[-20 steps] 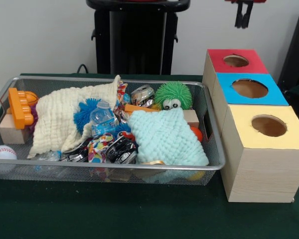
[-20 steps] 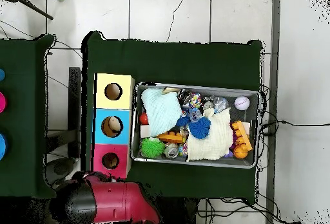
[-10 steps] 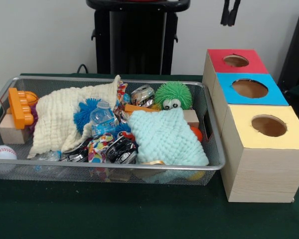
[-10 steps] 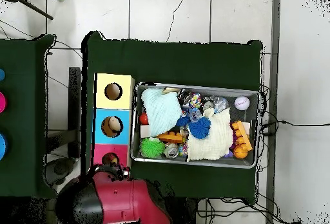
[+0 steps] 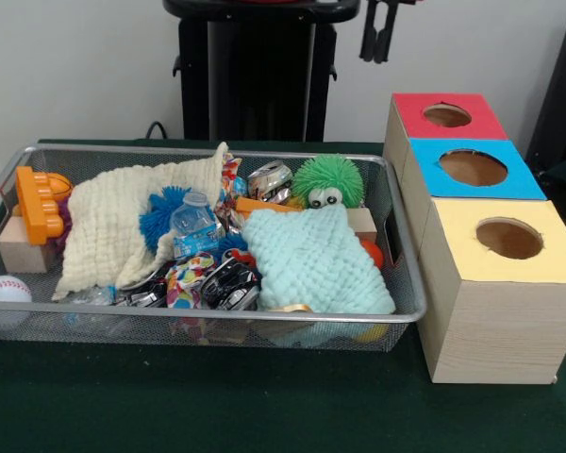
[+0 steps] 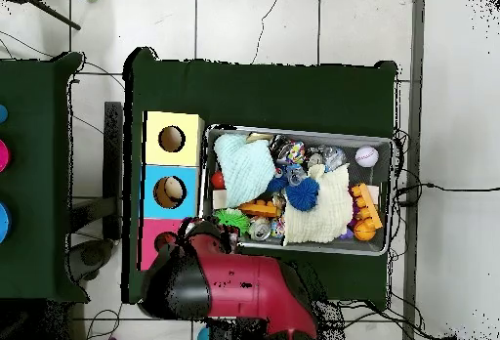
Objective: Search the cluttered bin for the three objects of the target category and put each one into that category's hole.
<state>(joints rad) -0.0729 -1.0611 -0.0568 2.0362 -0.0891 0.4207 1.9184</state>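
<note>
Tool [image 5: 378, 42] now leftward, above cluttered bin [image 5: 396, 236].

Wire bin [image 6: 395, 194] on green table [image 6: 264, 92], crammed with clutter: mint cloth [image 6: 244, 165] at 9 o'clock end, cream cloth [image 6: 317, 214] center, blue spiky ball [image 6: 304, 192] between them, baseball [image 6: 366, 156] at 1 o'clock corner, orange block [image 6: 365, 205] at 3. Yellow box [image 6: 172, 139], blue box [image 6: 169, 191], red box [image 6: 153, 240] line bin's 9 o'clock side. Red arm [image 6: 229, 287] overlaps bin's 7 o'clock corner, covering part of red box.
</note>
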